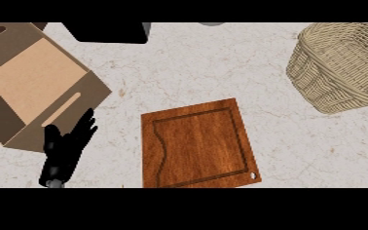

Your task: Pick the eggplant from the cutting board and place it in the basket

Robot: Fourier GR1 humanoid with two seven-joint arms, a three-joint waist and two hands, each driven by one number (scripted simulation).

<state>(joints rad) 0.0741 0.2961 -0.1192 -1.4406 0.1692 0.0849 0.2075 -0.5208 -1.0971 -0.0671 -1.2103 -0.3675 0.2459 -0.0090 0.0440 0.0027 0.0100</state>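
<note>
A brown wooden cutting board [197, 146] lies at the lower middle of the counter, with nothing on it. A woven wicker basket [334, 68] stands at the upper right, partly cut off by the view's edge. No eggplant shows anywhere in the head view. My left hand [68, 146] rests at the lower left, fingers straight and pointing up, to the left of the board and apart from it. My right hand does not show.
An open cardboard box [39, 85] takes up the left side, its front edge close to my left hand. A black object [108, 31] sits at the top edge. Pale marble counter [194, 73] spreads between the box, board and basket.
</note>
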